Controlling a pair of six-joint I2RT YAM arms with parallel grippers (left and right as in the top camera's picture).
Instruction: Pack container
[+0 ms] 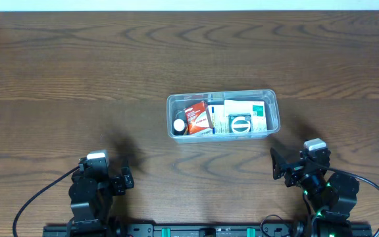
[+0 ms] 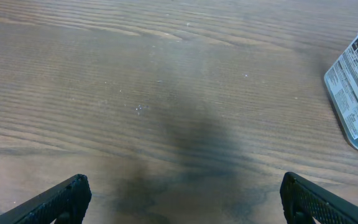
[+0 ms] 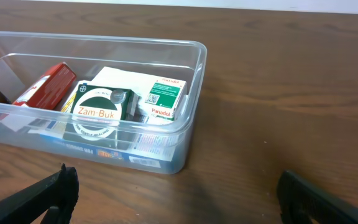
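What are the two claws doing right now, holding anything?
Left gripper: open, holding nothing.
Right gripper: open, holding nothing, just short of the container.

Mostly dark wood all around, tbh

The table (image 1: 58, 66) is dark brown wood, its grain running sideways under and ahead of both my sets of jaws. Way out ahead, past its far edge, there's a pale whitish strip (image 1: 189, 4), wall or floor, can't tell. The light's soft and even, with a blurry shadow (image 2: 191, 146) on the wood just ahead of my left jaws and a few tiny pale specks (image 2: 140, 108) beyond it.
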